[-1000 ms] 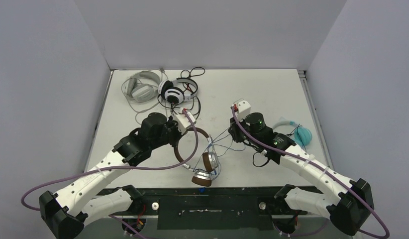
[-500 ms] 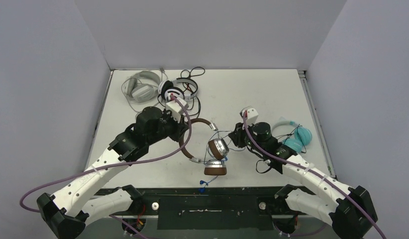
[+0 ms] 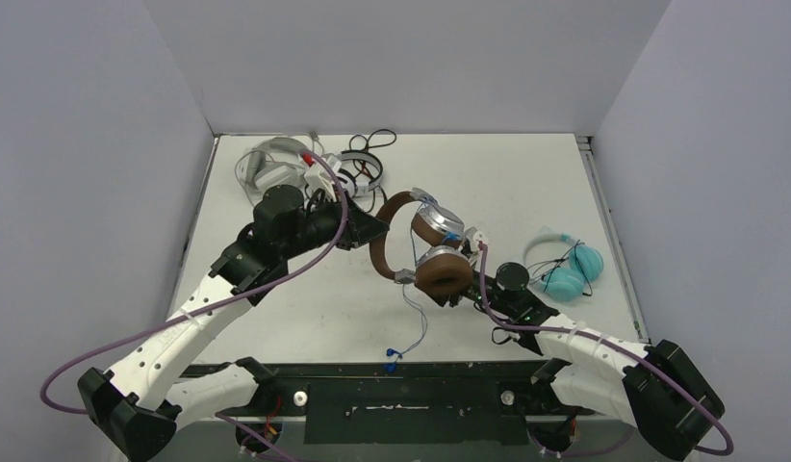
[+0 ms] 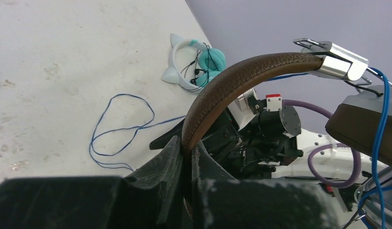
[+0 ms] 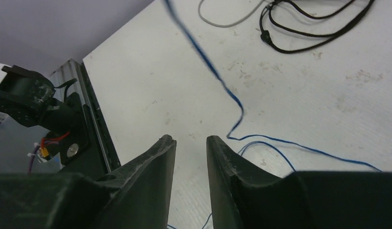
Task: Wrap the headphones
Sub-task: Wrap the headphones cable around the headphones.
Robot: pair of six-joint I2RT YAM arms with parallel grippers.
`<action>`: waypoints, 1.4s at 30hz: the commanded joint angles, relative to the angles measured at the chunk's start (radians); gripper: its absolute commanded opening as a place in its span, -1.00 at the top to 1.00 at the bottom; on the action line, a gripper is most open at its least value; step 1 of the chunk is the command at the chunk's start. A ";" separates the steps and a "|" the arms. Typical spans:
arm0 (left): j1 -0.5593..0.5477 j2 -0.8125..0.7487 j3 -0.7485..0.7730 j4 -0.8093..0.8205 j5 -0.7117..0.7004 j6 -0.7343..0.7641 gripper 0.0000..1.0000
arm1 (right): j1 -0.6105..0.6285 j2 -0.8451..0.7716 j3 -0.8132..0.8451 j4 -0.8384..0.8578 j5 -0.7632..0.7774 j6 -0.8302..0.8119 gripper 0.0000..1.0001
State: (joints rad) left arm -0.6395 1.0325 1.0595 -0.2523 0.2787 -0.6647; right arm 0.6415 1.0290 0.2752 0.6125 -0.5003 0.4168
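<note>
The brown headphones (image 3: 442, 272) hang in the air over the table's middle, held by their band (image 4: 242, 76) in my left gripper (image 4: 187, 143), which is shut on it. A blue cable (image 3: 411, 322) trails from the earcups down to the table and ends in a pair of blue earbuds near the front edge. My right gripper (image 5: 190, 140) is open well above the table, with nothing between its fingers and the blue cable (image 5: 222, 86) passing beyond its tips. In the top view its fingers are hidden under the brown earcup.
Teal headphones (image 3: 565, 269) lie at the right. The pale grey headphones (image 3: 262, 159) and the black-and-white headphones (image 3: 358, 168), with loose black cable (image 5: 304, 24), lie at the back left, partly behind my left arm. The table's front edge is close to my right gripper.
My left arm has lifted the brown headphones up and toward the back right. My right arm has drawn back toward the front edge and its jaws have parted.
</note>
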 commanded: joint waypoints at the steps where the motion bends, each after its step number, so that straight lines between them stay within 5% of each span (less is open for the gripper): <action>1: 0.004 0.018 0.073 0.084 0.062 -0.164 1.00 | 0.021 0.029 -0.002 0.260 -0.047 0.003 0.24; 7: 0.006 0.033 0.074 0.088 0.069 -0.213 1.00 | 0.027 0.025 -0.030 0.317 0.026 -0.041 -0.35; 22: 0.006 0.064 0.171 0.054 0.151 -0.230 1.00 | 0.026 0.000 0.014 0.226 0.253 -0.108 -0.42; 30: 0.008 0.069 0.178 0.066 0.166 -0.239 1.00 | 0.065 0.159 0.121 0.292 0.147 -0.133 0.05; 35: 0.027 0.074 0.219 0.030 0.058 -0.201 1.00 | 0.179 0.192 0.129 0.312 0.110 -0.144 0.96; 42: 0.103 0.082 0.296 -0.156 -0.328 0.028 1.00 | 0.304 0.066 0.102 0.252 0.023 -0.075 1.00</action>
State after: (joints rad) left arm -0.5682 1.1202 1.2736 -0.3618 0.2317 -0.7662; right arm 0.9035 1.1675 0.3740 0.8413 -0.3935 0.3031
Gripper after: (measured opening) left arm 0.051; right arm 0.026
